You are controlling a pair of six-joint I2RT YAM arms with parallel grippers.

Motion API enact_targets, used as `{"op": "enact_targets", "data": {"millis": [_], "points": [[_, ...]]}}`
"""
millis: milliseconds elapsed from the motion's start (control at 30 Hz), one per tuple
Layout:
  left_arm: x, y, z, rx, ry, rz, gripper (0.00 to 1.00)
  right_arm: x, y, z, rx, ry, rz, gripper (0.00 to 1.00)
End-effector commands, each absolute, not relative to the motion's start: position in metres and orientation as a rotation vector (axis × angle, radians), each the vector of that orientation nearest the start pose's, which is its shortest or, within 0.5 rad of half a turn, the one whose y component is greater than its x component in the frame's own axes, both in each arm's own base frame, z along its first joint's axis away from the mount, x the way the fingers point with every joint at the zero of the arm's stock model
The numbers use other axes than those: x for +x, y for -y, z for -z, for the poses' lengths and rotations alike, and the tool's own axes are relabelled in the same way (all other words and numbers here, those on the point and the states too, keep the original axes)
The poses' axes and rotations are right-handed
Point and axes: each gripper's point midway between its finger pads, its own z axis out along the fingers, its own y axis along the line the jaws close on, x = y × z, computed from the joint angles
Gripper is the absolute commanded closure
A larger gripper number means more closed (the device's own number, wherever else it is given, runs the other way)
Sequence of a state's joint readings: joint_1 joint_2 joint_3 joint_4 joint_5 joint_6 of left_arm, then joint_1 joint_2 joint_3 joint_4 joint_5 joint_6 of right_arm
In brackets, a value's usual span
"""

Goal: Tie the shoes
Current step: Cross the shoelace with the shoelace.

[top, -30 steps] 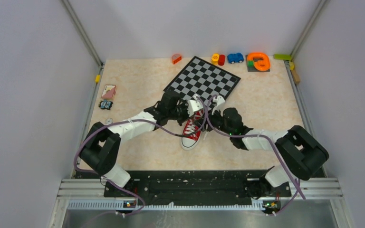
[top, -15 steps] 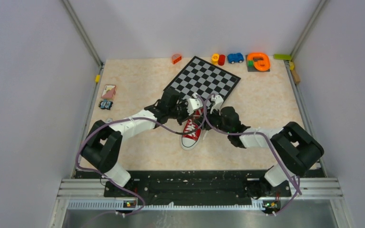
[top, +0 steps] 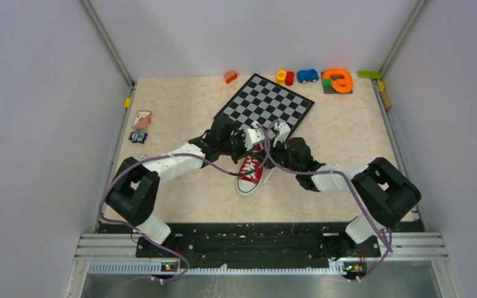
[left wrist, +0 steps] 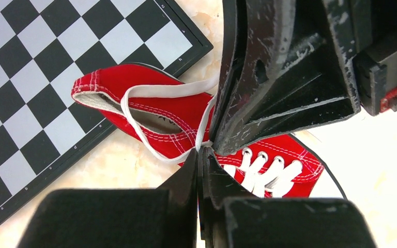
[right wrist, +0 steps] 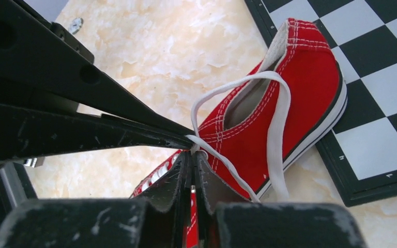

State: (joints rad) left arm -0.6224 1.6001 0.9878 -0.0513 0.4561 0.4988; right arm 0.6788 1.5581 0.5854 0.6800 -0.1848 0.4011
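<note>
The left gripper (left wrist: 200,161) is pinching the white lace (left wrist: 166,92), its fingers pressed flat together with the strand coming out right at the tips. The right gripper (right wrist: 192,163) is meeting it tip to tip. Its jaws are drawn almost together, and in its own wrist view the strand is running straight into them, so I judge it is nipping the lace too.

From that shared pinch, a loop of lace is arching over the open collar towards the heel, at about 10 o'clock in the left wrist view. Holding both tips at the base of the loop is probably meant to keep its shape while one strand is being passed or crossed. The step in hand looks like forming the bow, with no knot showing yet.

The red shoe (top: 250,175) is lying at the middle of the table (top: 180,105), toe pointing to about 7 o'clock and heel to 1 o'clock. The heel is overlapping the near edge of the chessboard (top: 267,102). The grippers are working above the collar, and the crossed lacing towards the toe is sitting flat.

The left arm is reaching in from 8 o'clock and the right from 4 o'clock. Small toys, among them a blue car (top: 307,76), are lined up at 12 o'clock, well apart from the work.
</note>
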Motion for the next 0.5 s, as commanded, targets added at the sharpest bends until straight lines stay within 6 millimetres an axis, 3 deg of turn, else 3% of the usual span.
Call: {"op": "enact_targets", "data": {"millis": [0, 167, 467], "points": [[0.321, 0.305, -0.124, 1.367, -1.696, 0.594, 1.0, 0.305, -0.318, -0.127, -0.431, -1.846, -0.951, 1.0], [0.321, 0.305, -0.124, 1.371, -1.696, 0.597, 1.0, 0.282, -0.32, -0.141, -0.45, -1.828, -1.036, 1.0], [0.319, 0.304, -0.128, 1.369, -1.703, 0.601, 1.0, 0.226, -0.337, -0.139, -0.461, -1.853, -1.182, 1.0]]}}
